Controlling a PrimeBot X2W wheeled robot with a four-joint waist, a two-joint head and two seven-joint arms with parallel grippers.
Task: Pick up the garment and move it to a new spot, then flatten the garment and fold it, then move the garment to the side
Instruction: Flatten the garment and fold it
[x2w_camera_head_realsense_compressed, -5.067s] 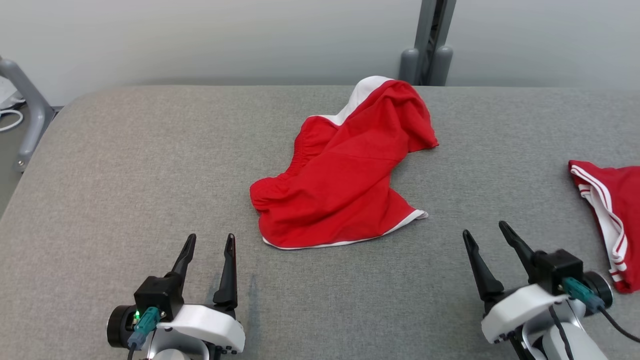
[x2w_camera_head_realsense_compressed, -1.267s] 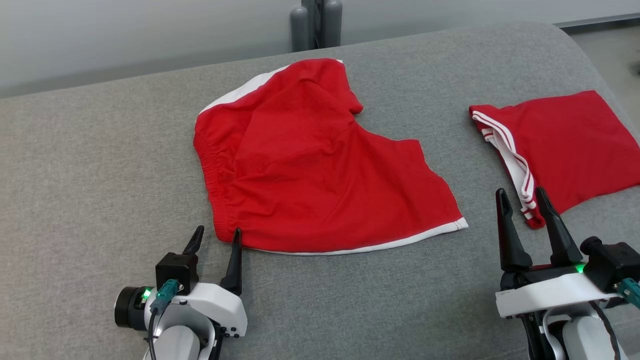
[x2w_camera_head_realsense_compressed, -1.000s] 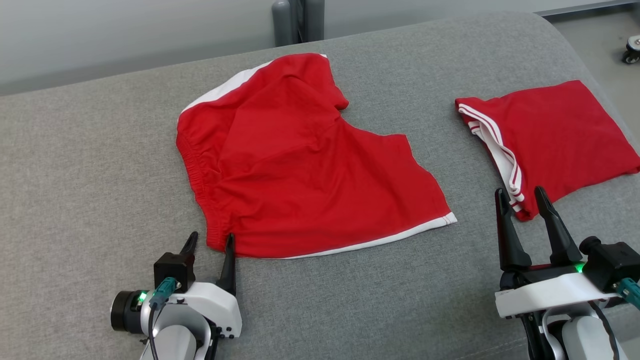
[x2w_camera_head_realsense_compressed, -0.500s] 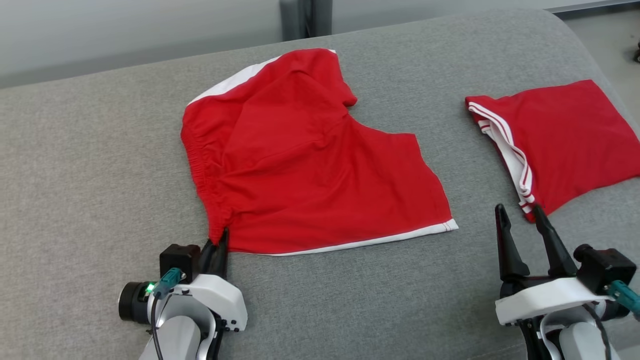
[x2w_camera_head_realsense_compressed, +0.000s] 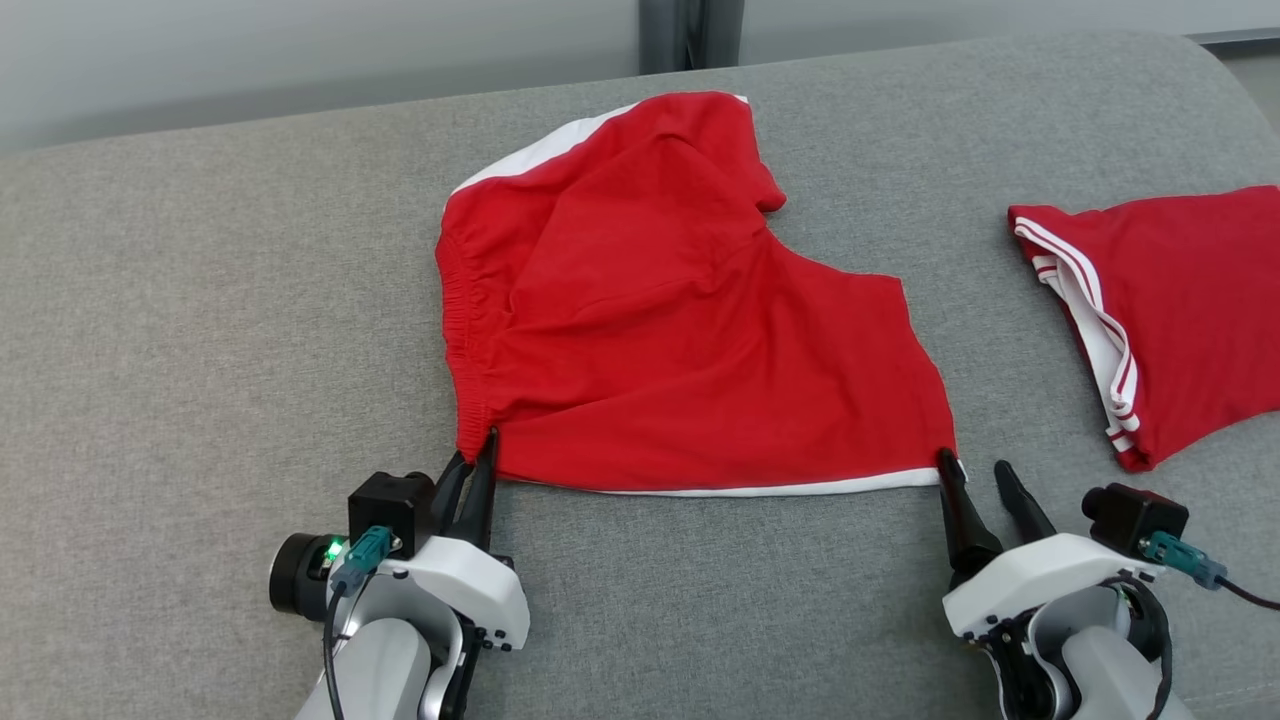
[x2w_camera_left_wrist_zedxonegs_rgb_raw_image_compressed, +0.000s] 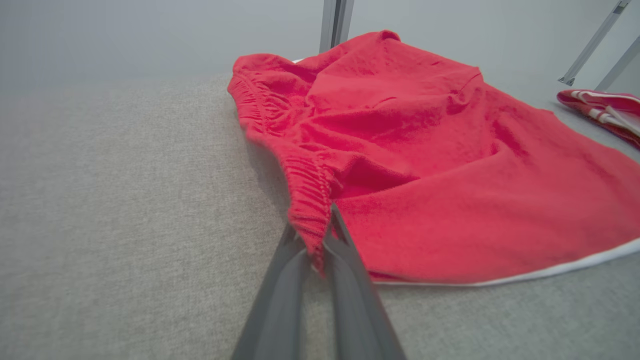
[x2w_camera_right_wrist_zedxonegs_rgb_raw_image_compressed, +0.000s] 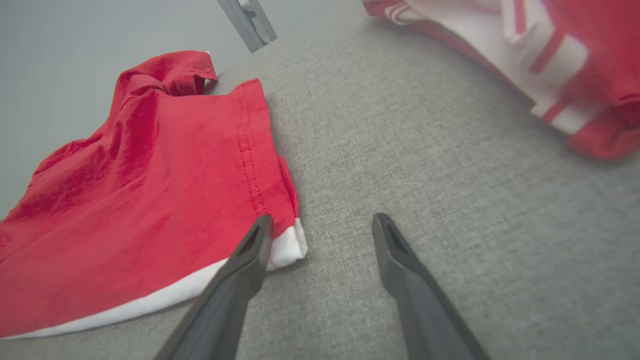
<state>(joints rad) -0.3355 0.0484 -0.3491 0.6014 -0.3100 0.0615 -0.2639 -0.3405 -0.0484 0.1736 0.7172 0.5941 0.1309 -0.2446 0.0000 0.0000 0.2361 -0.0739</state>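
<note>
Garment (x2w_camera_head_realsense_compressed: 680, 330): near-left corner pinched in closed left gripper (x2w_camera_head_realsense_compressed: 480, 455); near-right corner at left finger of open, empty right gripper (x2w_camera_head_realsense_compressed: 972, 462).

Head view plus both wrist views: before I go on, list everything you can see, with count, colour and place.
red shorts: one, red with white trim, spread mostly flat in the middle of the padded surface, waistband toward the robot's left
second red garment: one, red with white stripes, lying folded at the right, apart from the shorts
padded surface: one, grey fabric, under both garments
metal post: one, grey, behind the far edge, past the shorts
left gripper: one, dark fingers, shut on the near waistband corner of the shorts
right gripper: one, dark fingers, open, one finger at the near white-trimmed hem corner, the other over bare surface
</note>
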